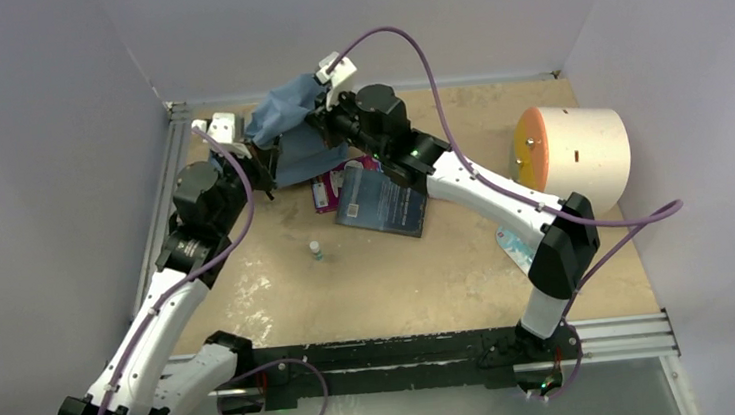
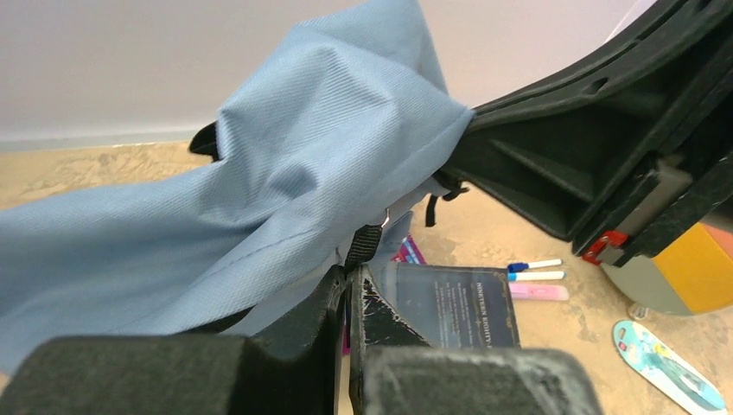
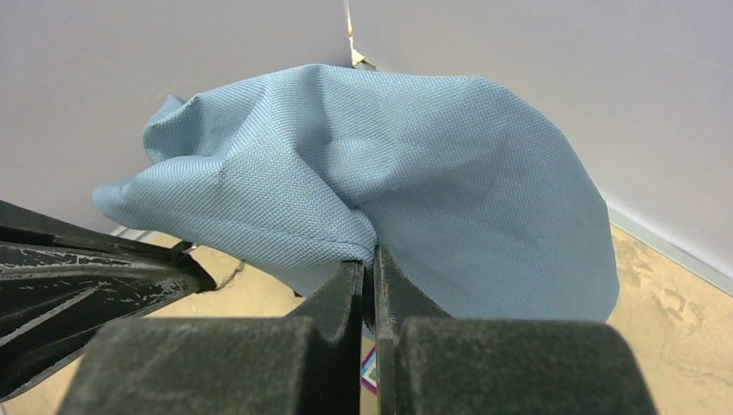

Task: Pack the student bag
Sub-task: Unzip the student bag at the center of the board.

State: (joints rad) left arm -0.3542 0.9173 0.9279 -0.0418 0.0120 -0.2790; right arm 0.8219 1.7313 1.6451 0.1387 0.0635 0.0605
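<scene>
Holds the bag (image 1: 288, 124) raised over the far left part of the table (image 1: 400, 285), pinched at two spots. Grips with the left pincer (image 2: 350, 278), closed with barely a gap, on a black tab (image 2: 365, 242) at the cloth's lower hem; could be a strap end or a zip pull, too small to say which. Grips with the right pincer (image 3: 369, 259) too, closed down on nothing but a fold of blue cloth caught at a seam. Carries most of the bag bunched above and beyond the right pincer, draped over its end. Spreads the rest up and to the left of the left pincer, filling much of that wrist view. Sets the two pincers close, the right just beyond and to the right of the left, with cloth running between.

Shows a dark book (image 1: 383, 201) flat on the table nearer the bases than the left pincer and to its right, beneath the right arm. Has a pink packet (image 1: 325, 191) touching the book's left edge, below the hanging cloth. Has two markers (image 2: 534, 264) and a pink bar (image 2: 540, 292) past the book, farther right of the left pincer. Stands a small bottle (image 1: 316, 249) alone, nearer the bases than either pincer. Lays a white cylinder (image 1: 580, 154) with an orange face on its side, well to the right of the right pincer, and a patterned card (image 1: 513, 245) flat near it, beside the right arm's elbow.
</scene>
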